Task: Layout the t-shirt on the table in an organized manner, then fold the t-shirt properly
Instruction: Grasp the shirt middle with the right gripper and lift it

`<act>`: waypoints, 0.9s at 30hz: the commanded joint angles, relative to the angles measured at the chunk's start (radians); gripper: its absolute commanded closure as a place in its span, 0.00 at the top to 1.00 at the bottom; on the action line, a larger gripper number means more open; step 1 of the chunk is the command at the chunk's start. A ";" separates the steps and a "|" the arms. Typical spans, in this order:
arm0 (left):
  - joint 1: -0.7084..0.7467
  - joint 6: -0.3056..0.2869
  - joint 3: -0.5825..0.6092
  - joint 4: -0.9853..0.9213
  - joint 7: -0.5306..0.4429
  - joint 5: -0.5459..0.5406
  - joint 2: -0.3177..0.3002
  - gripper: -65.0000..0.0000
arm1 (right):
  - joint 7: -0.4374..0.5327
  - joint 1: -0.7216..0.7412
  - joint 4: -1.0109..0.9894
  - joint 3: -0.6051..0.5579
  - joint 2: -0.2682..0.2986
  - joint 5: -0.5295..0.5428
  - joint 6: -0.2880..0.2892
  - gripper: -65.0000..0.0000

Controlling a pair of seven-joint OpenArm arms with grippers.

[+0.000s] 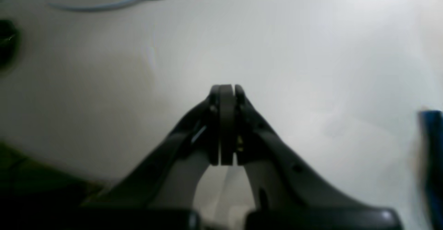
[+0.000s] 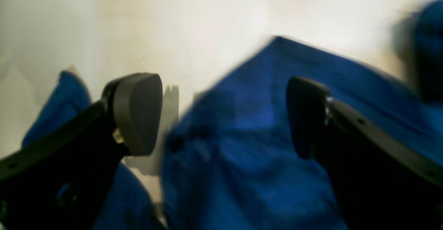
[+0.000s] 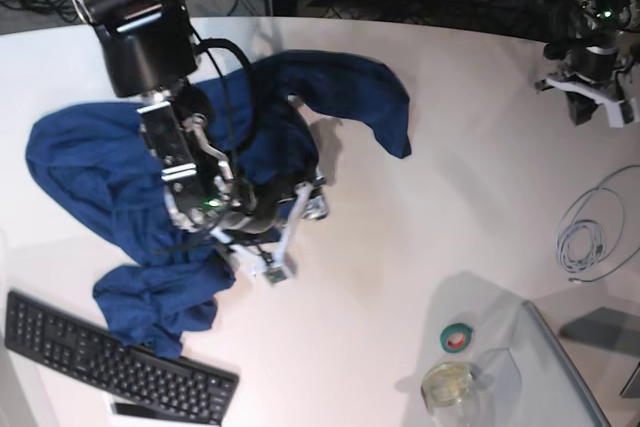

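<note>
Layout step: the right gripper (image 2: 225, 115) hangs wide open over the crumpled t-shirt (image 3: 120, 187) on the worktop (image 3: 420, 247), holding nothing; the left gripper (image 1: 226, 95) sits closed and empty; next, pinch a hem corner and spread it

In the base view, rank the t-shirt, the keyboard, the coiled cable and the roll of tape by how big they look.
1. t-shirt, by far the largest
2. keyboard
3. coiled cable
4. roll of tape, the smallest

All lie on the table, so nearness hardly skews this order.
</note>
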 commanded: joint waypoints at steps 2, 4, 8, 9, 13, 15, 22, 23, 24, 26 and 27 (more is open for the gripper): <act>0.007 -0.001 -0.007 0.014 -0.022 -0.011 -0.011 0.00 | 0.076 0.050 -0.068 -0.015 0.002 0.002 -0.003 0.77; 0.023 -0.001 -0.007 0.014 -0.022 -0.011 -0.011 0.00 | 0.128 0.080 -0.150 -0.038 0.002 0.002 -0.003 0.75; 0.029 -0.001 -0.007 0.007 -0.023 -0.011 -0.017 0.00 | 0.179 0.119 -0.292 -0.055 0.000 0.002 -0.003 0.64; 0.029 -0.001 -0.007 0.007 -0.023 -0.011 -0.017 0.00 | 0.190 0.121 -0.311 -0.056 0.000 0.002 -0.003 0.59; 0.026 -0.001 -0.007 0.006 -0.023 -0.011 -0.017 0.00 | 0.191 0.119 -0.323 -0.056 0.000 0.002 -0.003 0.14; 0.023 -0.001 -0.001 0.001 -0.023 -0.011 -0.018 0.00 | 0.178 0.115 -0.301 -0.058 -0.003 0.002 -0.003 0.00; 0.020 -0.001 0.004 0.000 -0.023 -0.011 -0.029 0.00 | 0.046 0.058 -0.002 -0.223 -0.011 0.002 0.000 0.00; 0.020 -0.001 0.004 0.000 -0.023 -0.011 -0.031 0.00 | 0.027 0.058 0.038 -0.243 -0.012 0.002 0.000 0.00; 0.020 -0.001 0.004 0.001 -0.023 -0.011 -0.031 0.00 | 0.006 0.058 0.079 -0.257 -0.015 0.003 0.000 0.00; 0.020 -0.001 0.002 0.001 -0.023 -0.011 -0.031 0.00 | -0.016 0.058 0.162 -0.282 -0.017 0.003 0.000 0.00; 0.020 -0.001 0.002 0.001 -0.023 -0.011 -0.031 0.00 | -0.017 0.058 0.200 -0.292 -0.017 0.003 0.000 0.00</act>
